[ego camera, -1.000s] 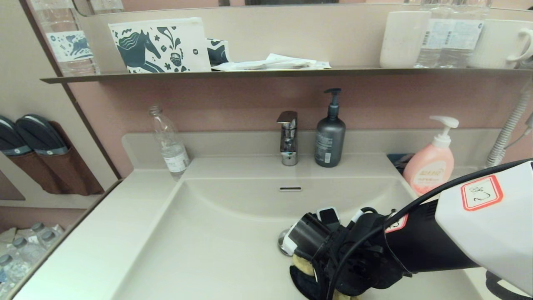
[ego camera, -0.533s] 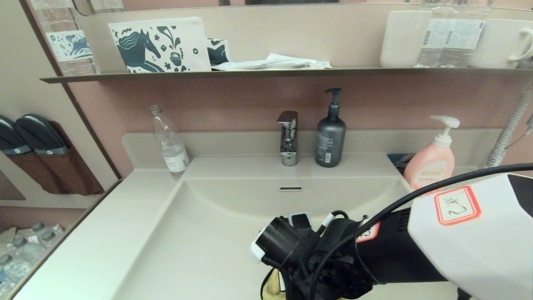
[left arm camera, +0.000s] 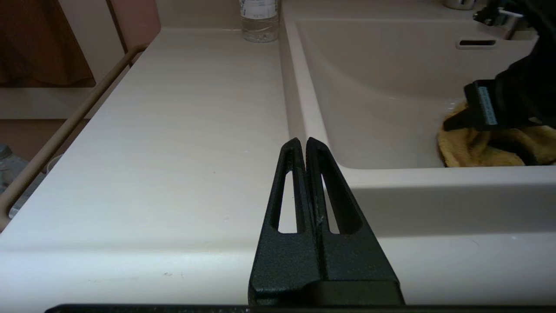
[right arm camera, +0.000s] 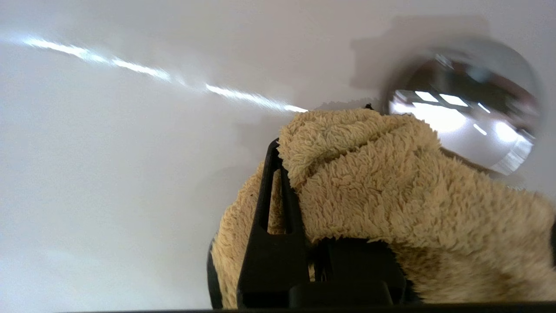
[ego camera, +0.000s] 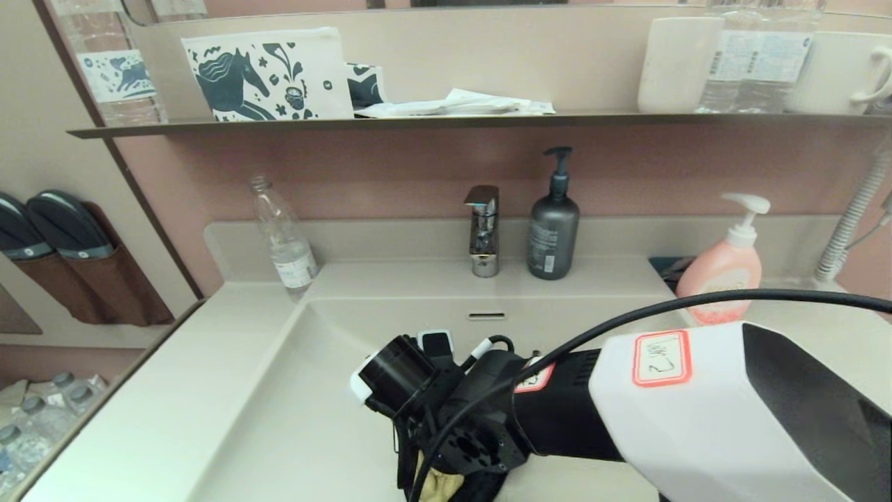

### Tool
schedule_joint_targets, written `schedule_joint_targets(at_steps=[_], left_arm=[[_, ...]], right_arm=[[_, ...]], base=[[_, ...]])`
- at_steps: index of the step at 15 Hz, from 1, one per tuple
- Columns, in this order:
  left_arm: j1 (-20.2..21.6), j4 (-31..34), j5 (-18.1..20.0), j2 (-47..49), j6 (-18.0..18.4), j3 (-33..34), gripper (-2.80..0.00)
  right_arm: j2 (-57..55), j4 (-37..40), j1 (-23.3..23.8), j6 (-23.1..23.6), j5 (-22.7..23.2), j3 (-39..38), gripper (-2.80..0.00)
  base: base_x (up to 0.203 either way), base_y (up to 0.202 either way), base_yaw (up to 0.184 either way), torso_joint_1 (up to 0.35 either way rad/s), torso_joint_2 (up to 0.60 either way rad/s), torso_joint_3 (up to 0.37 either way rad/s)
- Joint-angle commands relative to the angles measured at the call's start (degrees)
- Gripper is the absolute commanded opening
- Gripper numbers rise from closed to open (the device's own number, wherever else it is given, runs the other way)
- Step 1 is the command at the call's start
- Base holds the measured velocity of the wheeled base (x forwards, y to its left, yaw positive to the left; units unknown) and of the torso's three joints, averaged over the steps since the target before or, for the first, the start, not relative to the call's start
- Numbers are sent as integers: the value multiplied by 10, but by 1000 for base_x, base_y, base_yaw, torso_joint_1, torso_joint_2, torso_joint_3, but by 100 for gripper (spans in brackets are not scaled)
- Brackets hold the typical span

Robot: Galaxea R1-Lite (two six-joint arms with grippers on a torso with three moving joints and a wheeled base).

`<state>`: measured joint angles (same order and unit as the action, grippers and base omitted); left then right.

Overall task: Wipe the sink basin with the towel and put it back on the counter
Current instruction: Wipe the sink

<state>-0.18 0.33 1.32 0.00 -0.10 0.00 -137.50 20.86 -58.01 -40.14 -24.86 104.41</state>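
Towel (right arm camera: 391, 208) — soft, light terry, bunched in the right gripper (right arm camera: 299, 204), pressed on the sink basin (ego camera: 313, 411) floor near its front edge, beside the drain plug (right arm camera: 469, 126). Limp, so grip the bunched middle. Left gripper (left arm camera: 306, 148) closed, empty, over the counter (left arm camera: 173, 143)'s front edge.

R arm (ego camera: 697, 411): big white shell w/ black end panel, white sticker w/ red-orange border & a handwritten mark. Fwd of it a black ribbed section w/ 2nd red-edged label, then black wrist block w/ round bolt holes. Black cylinder w/ white band on top. Thick black cable loops over the arm. L gripper (left arm camera: 304, 145): matte black, textured fingers, tapered, each w/ a long slot.
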Motion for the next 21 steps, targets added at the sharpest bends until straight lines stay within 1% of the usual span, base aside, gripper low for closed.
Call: schedule_joint_targets(at_steps=[1, 2, 4, 8, 10, 12, 14, 16, 18, 21], left_arm=[[0, 0, 0, 0, 0, 0, -280], [0, 0, 0, 0, 0, 0, -280], [0, 0, 0, 0, 0, 0, -280], [0, 0, 0, 0, 0, 0, -280], [0, 0, 0, 0, 0, 0, -280], [0, 0, 0, 0, 0, 0, -280], [0, 0, 0, 0, 0, 0, -280], [0, 0, 0, 0, 0, 0, -280], [0, 0, 0, 0, 0, 0, -280], [0, 0, 0, 0, 0, 0, -280]], right_arm=[[-48, -1, -2, 5, -3, 57, -280], [-55, -1, -4, 8, -3, 74, -280], [-50, -3, -4, 32, -4, 80, -280], [-3, 3, -4, 39, -6, 71, -280], [27, 24, -7, 46, -12, 45, -280], [66, 41, -5, 48, -33, -9, -280], [101, 50, 16, 48, -75, -69, -280], [145, 66, 50, 45, -119, -128, -280], [190, 69, 82, 43, -137, -165, -280], [250, 69, 137, 43, -142, -188, -280]], base=[[0, 0, 0, 0, 0, 0], [0, 0, 0, 0, 0, 0], [0, 0, 0, 0, 0, 0], [0, 0, 0, 0, 0, 0], [0, 0, 0, 0, 0, 0], [0, 0, 0, 0, 0, 0], [0, 0, 0, 0, 0, 0], [0, 0, 0, 0, 0, 0], [0, 0, 0, 0, 0, 0], [0, 0, 0, 0, 0, 0]])
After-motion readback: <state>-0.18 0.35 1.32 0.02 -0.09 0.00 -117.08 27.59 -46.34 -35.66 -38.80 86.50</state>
